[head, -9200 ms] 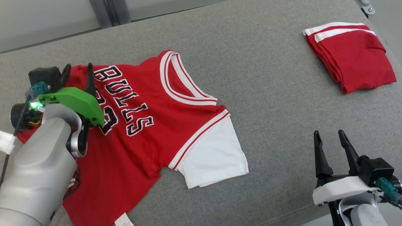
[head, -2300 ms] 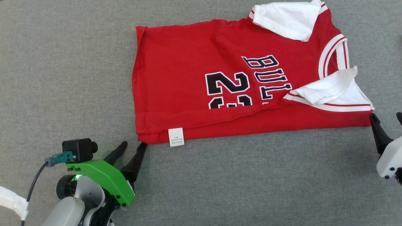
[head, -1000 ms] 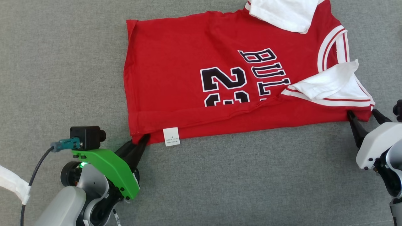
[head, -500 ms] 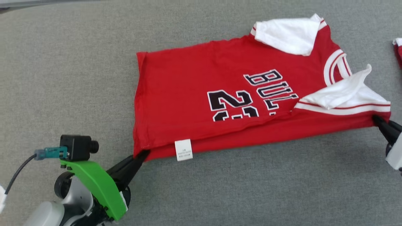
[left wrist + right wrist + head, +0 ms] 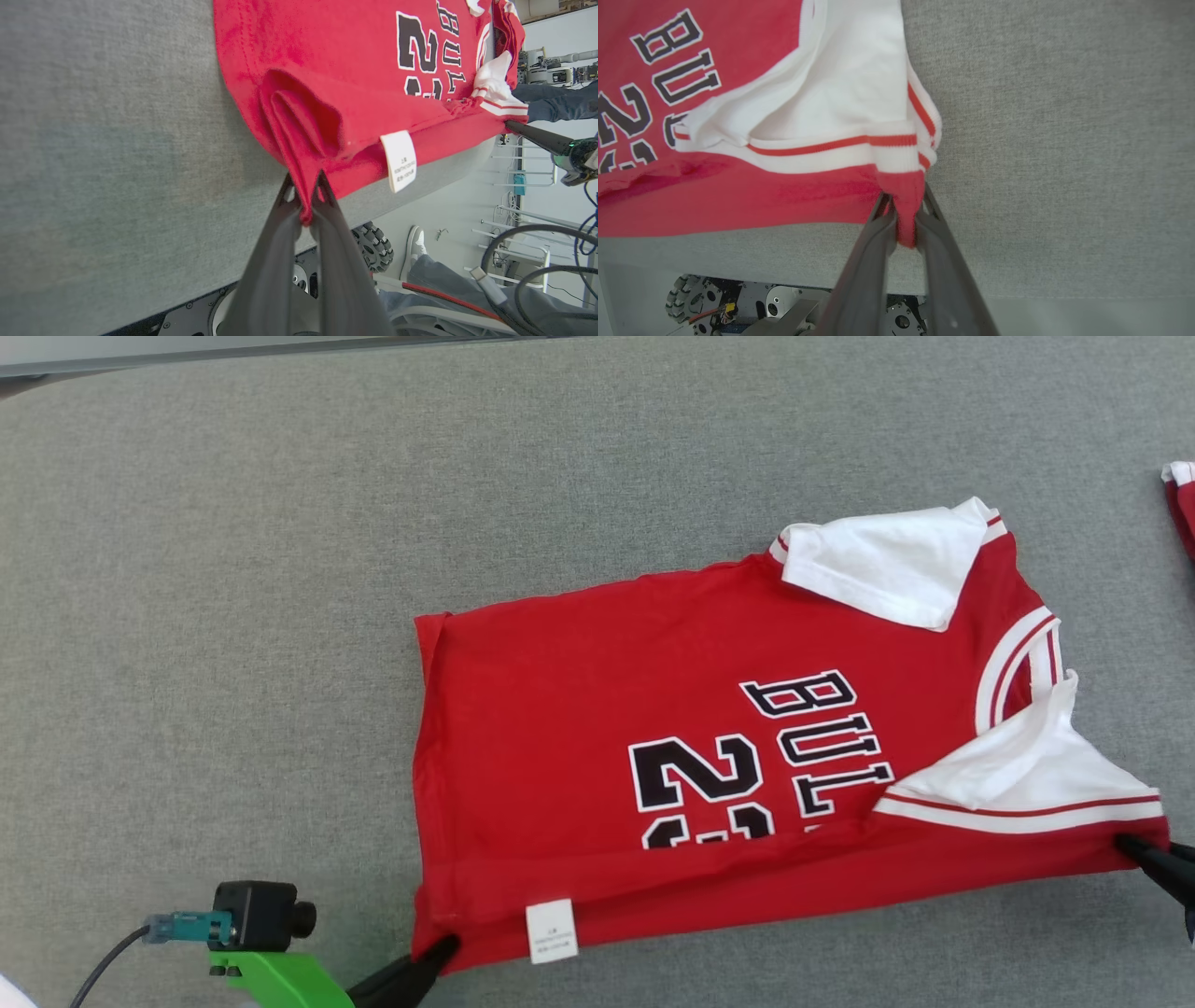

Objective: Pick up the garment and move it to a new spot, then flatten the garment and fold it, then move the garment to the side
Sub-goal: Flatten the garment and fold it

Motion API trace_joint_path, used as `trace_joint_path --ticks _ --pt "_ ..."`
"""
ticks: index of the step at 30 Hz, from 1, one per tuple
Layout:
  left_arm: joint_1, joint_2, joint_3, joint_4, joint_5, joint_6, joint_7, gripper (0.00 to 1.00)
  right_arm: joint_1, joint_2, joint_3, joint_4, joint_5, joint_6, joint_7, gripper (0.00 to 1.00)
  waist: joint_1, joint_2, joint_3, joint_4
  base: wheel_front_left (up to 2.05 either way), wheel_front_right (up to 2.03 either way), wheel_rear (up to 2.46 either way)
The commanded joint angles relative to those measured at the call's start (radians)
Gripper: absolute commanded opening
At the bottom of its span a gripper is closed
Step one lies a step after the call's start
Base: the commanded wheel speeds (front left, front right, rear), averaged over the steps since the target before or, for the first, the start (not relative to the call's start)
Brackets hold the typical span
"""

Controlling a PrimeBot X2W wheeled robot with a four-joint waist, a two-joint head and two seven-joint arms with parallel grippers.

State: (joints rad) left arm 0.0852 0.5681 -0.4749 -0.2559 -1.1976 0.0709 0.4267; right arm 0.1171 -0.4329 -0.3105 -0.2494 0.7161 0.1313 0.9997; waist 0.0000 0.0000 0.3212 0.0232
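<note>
Garment: the red jersey (image 5: 597, 775) lies flat on the grey padded table (image 5: 233, 616), sleeves turned in, its long near edge close to the table's front rim.
Left gripper (image 5: 303, 196): clamped tight on the hem-end corner, a pinch of red cloth in its grip, just beside the white label (image 5: 398, 161).
Right gripper (image 5: 903, 203): closed on the shoulder-end corner below the striped sleeve band (image 5: 822, 144) — cloth bunched between the jaws.
Step in hand: the fold, I judge — both ends of the near edge are held (the flattening looks done).
Next move: it calls for letting go of both corners and repositioning the grippers, leaving the jersey flat in place.
</note>
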Motion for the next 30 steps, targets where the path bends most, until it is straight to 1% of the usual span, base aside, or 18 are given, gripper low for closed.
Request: trace_joint_path --ticks 1,3,5,6,10,12,13,14,16,20,22,24,30 --pt "-0.011 -0.001 0.006 0.028 0.037 0.009 -0.026 1.00 0.004 -0.006 0.005 0.007 -0.025 -0.001 -0.029 1.00 0.0000 0.0000 0.000 -0.002 0.00 0.00 0.00" --pt "-0.025 -0.019 0.004 0.047 0.064 0.011 -0.055 1.00 0.001 -0.011 0.020 0.010 -0.037 -0.001 -0.058 1.00 0.0000 0.0000 0.000 -0.005 0.00 0.00 0.00" --pt "-0.036 -0.028 0.018 0.054 0.069 0.014 -0.082 1.00 -0.002 -0.031 0.019 0.000 -0.060 -0.001 -0.087 1.00 0.0000 0.0000 0.000 -0.006 0.00 0.00 0.00" --pt "-0.043 -0.029 0.027 0.057 0.078 0.019 -0.096 1.00 -0.009 -0.043 0.017 -0.013 -0.074 -0.001 -0.108 1.00 0.0000 0.0000 0.001 -0.007 0.00 0.00 0.00" --pt "-0.097 -0.040 0.085 0.058 0.107 0.042 -0.158 1.00 -0.084 -0.060 0.025 -0.085 -0.087 0.000 -0.177 1.00 0.0000 0.0000 0.030 -0.015 0.00 0.00 0.00" --pt "-0.140 -0.032 0.103 0.064 0.130 0.051 -0.169 1.00 -0.148 -0.062 0.045 -0.103 -0.102 0.000 -0.214 1.00 0.0000 0.0000 0.053 -0.016 0.00 0.00 0.00" --pt "-0.170 -0.015 0.097 0.066 0.153 0.046 -0.163 1.00 -0.187 -0.065 0.068 -0.106 -0.112 0.000 -0.228 1.00 0.0000 0.0000 0.068 -0.015 0.00 0.00 0.00" --pt "-0.207 -0.010 0.092 0.070 0.176 0.042 -0.161 1.00 -0.238 -0.068 0.088 -0.100 -0.134 0.000 -0.244 1.00 0.0000 0.0000 0.086 -0.013 0.00 0.00 0.00" --pt "-0.270 -0.023 0.081 0.078 0.197 0.039 -0.155 1.00 -0.314 -0.069 0.135 -0.075 -0.168 0.000 -0.263 1.00 0.0000 0.0000 0.114 -0.006 0.00 0.00 0.00" --pt "-0.418 -0.065 0.038 0.147 0.246 0.020 -0.134 1.00 -0.444 -0.053 0.276 0.013 -0.223 0.000 -0.268 1.00 0.0000 0.0000 0.165 0.023 0.00 0.00 0.00" --pt "-0.473 -0.095 0.012 0.195 0.258 0.007 -0.132 1.00 -0.482 -0.044 0.322 0.057 -0.227 -0.001 -0.271 1.00 0.0000 0.0000 0.180 0.035 0.00 0.00 0.00" --pt "-0.516 -0.119 0.000 0.244 0.263 -0.004 -0.134 1.00 -0.506 -0.035 0.354 0.091 -0.239 -0.001 -0.282 1.00 0.0000 0.0000 0.189 0.039 0.00 0.00 0.00" --pt "-0.602 -0.156 -0.008 0.359 0.277 -0.034 -0.150 1.00 -0.544 -0.021 0.407 0.182 -0.272 -0.001 -0.315 1.00 0.0000 0.0000 0.207 0.035 0.00 0.00 0.00"
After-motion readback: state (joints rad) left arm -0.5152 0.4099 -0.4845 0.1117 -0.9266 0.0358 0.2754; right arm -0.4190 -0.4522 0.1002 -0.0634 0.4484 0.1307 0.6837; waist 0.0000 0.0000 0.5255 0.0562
